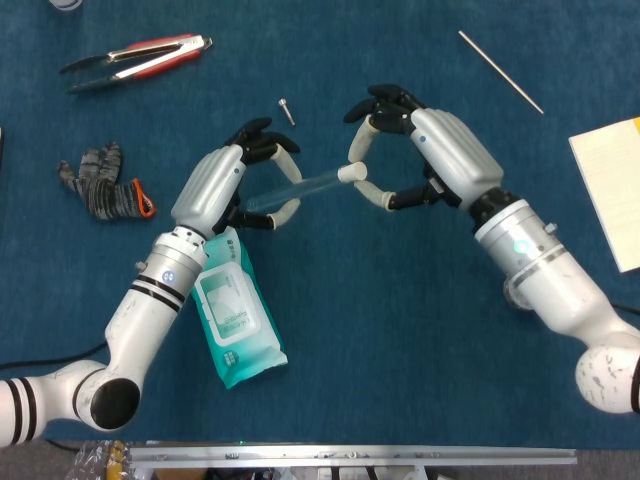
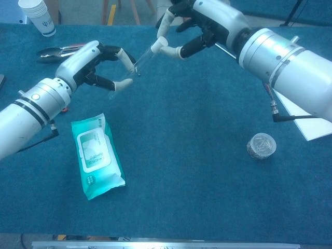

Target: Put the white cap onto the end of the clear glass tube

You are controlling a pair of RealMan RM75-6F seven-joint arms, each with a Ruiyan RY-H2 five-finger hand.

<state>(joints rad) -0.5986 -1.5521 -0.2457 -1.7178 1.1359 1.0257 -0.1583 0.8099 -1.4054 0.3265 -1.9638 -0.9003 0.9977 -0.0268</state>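
My left hand (image 1: 232,185) (image 2: 98,65) holds the clear glass tube (image 1: 296,189) (image 2: 140,63) above the blue table, its free end pointing toward my right hand. The white cap (image 1: 348,174) (image 2: 161,42) sits at that end of the tube, pinched between the thumb and a finger of my right hand (image 1: 420,150) (image 2: 199,26). Whether the cap is fully seated on the tube is too small to tell. Both hands hover close together at the centre of the head view.
A teal wipes pack (image 1: 235,310) (image 2: 96,155) lies under my left forearm. Tongs (image 1: 135,57), a striped glove (image 1: 105,180), a small screw (image 1: 287,110), a metal rod (image 1: 500,70), a yellow pad (image 1: 610,190), a paper cup (image 2: 37,15) and a clear round tub of small metal pins are scattered around.
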